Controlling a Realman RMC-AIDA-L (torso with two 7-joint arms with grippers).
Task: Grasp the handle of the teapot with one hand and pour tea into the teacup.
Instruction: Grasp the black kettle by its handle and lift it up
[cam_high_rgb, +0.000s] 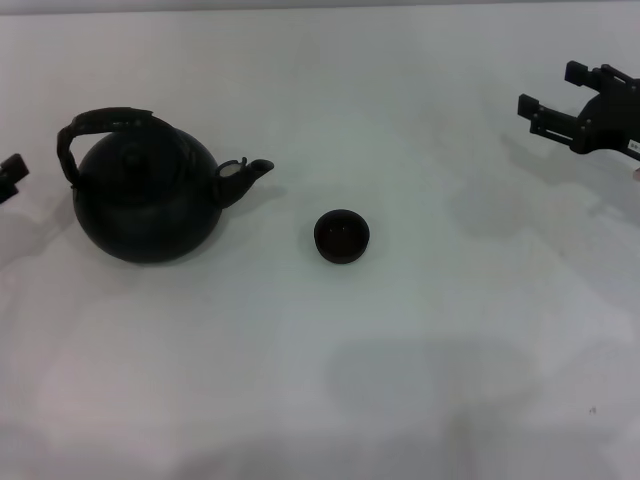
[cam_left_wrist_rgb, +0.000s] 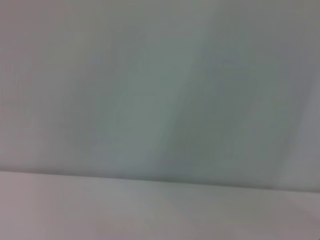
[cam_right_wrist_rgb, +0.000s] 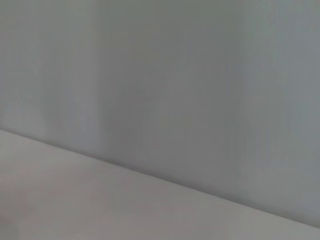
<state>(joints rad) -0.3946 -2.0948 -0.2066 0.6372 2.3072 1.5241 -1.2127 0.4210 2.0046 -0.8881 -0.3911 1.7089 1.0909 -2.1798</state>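
Teapot (cam_high_rgb: 145, 200) stands on the left of the white table (cam_high_rgb: 420, 380), spout pointing right toward the teacup (cam_high_rgb: 342, 236) near centre, the two apart. Left gripper (cam_high_rgb: 10, 177) sits just left of the pot; whether it is released or clenched cannot be told. Right gripper (cam_high_rgb: 548, 112), far right, is spread and empty. The approach should close squarely across the arched handle (cam_high_rgb: 105, 125) at its crown, so the pot hangs balanced.

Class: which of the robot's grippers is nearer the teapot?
Left. The left gripper sits at the table's left edge, just beside the teapot. The right gripper hovers far off on the other side, beyond the teacup.
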